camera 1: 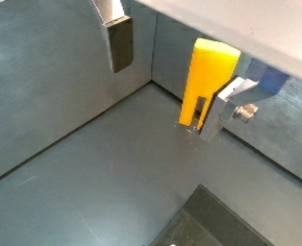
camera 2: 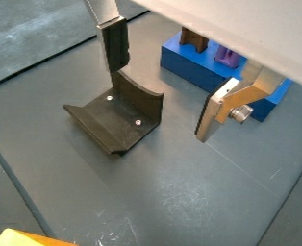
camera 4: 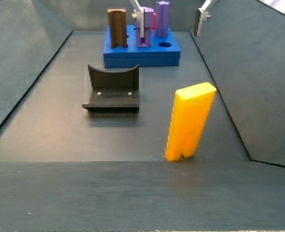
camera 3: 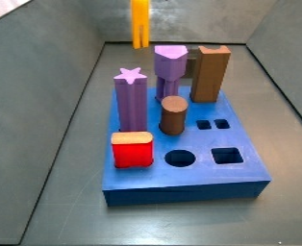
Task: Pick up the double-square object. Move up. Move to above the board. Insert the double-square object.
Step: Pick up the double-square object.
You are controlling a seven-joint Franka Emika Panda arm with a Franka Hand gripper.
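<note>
Jaws: your gripper (camera 2: pixel 161 82) hangs above the desk (camera 2: pixel 180 192) with its jaws spread apart and nothing between the pads.
Double-square object: the tall yellow double-square object (camera 4: pixel 188 122) stands upright on the desk floor, free of the jaws; in a wrist view (camera 1: pixel 205 82) it shows beside one finger, not gripped.
Board: the blue board (camera 3: pixel 186 163) sits well apart from the block, beyond the fixture (camera 4: pixel 113 89), with coloured pegs standing in it.
Target holes: the two small square holes (camera 3: pixel 213 124) look vacant.
Progress: you have everything left, by my judgement: grasp, lift, carry over, insert.
</note>
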